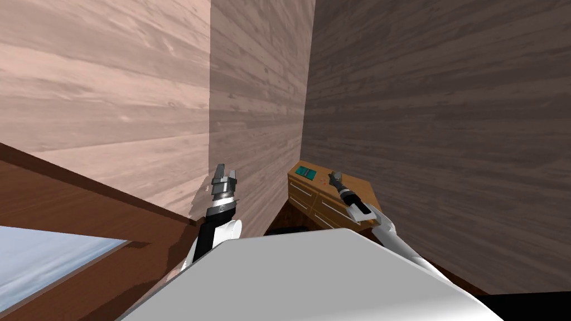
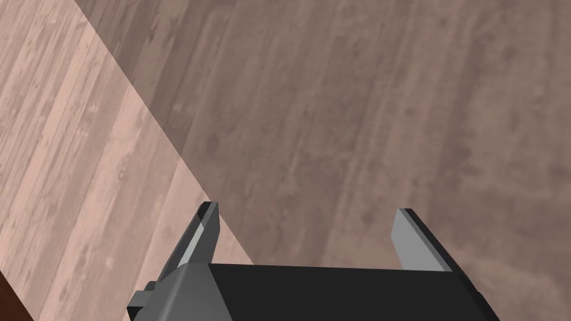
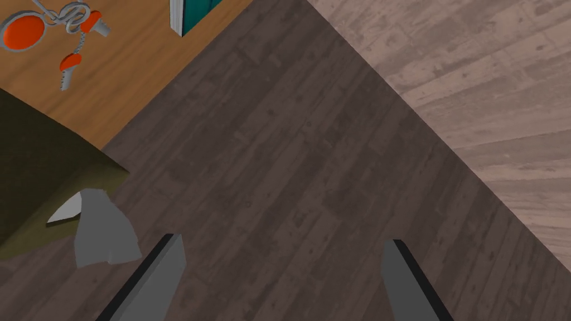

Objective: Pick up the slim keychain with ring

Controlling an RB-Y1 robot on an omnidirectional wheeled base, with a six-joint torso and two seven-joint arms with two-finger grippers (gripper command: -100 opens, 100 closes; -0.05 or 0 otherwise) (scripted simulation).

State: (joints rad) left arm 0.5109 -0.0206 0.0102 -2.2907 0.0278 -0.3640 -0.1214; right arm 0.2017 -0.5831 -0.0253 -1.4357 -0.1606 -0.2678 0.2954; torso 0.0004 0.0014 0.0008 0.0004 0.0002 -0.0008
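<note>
Plank walls meet at a corner, where a drawer cabinet's wooden worktop stands. The slim keychain, a ring with orange tags, lies on it just beside a teal book. The right pincer hovers apart from the keychain, released and empty. The left pincer is raised towards the wall, also released.

Wooden cabinet sits in the room corner, drawers with pale bar handles on its front. Teal book-like item lies flat on the cabinet top, at the far left corner. Plank walls: lighter one left, darker one right. Pale blue panel in a brown frame, lower left. Black area bottom right.
</note>
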